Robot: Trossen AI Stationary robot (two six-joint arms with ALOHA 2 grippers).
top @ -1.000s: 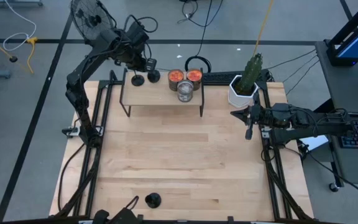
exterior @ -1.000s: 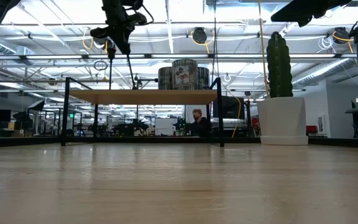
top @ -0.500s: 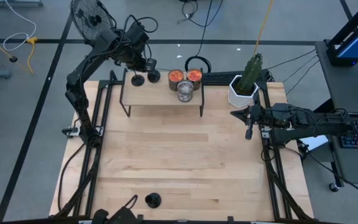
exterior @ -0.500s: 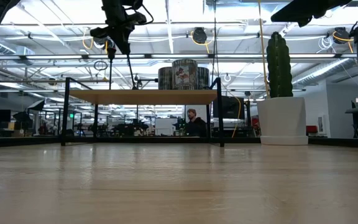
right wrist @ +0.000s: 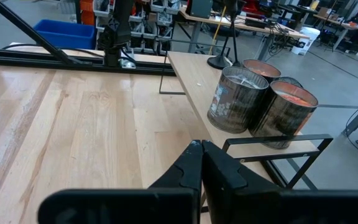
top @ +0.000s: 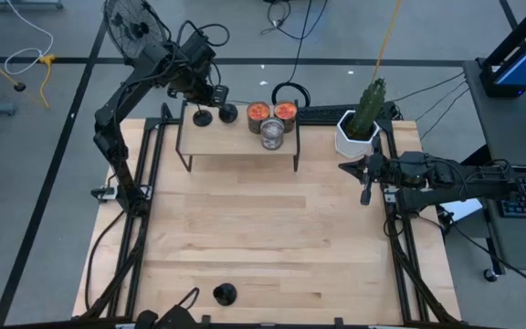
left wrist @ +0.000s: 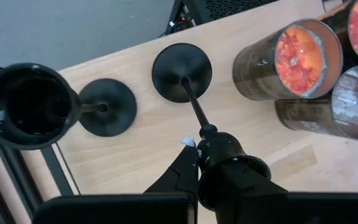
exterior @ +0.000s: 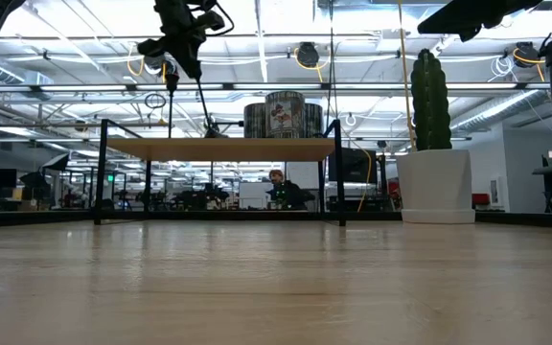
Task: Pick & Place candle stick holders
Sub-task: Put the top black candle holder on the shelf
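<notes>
Two matte-black candle stick holders stand on their round bases on the small wooden shelf (top: 236,146) at the table's far side. The left one (top: 202,117) stands free, its cup (left wrist: 27,106) close to the wrist camera. My left gripper (top: 217,92) is above the right one (top: 227,111) and shut on its top. A third holder (top: 225,293) stands on the table near the front edge. My right gripper (top: 365,183) waits shut and empty at the table's right edge. My left gripper (left wrist: 197,146) holds the right holder at the top of its stem, by the cup (left wrist: 219,152), coming from above and pointing down along the stem. The cup hides one finger, so the hold itself does not show. The holder's base (left wrist: 182,64) is on the shelf.
Three candle tins (top: 270,123) stand on the shelf just right of the holders. A cactus in a white pot (top: 359,123) stands at the far right corner. A person (exterior: 276,187) shows in the room behind the table.
My left gripper has hardly moved above the shelf. The base of the holder under it has shifted slightly to the right on the shelf.
</notes>
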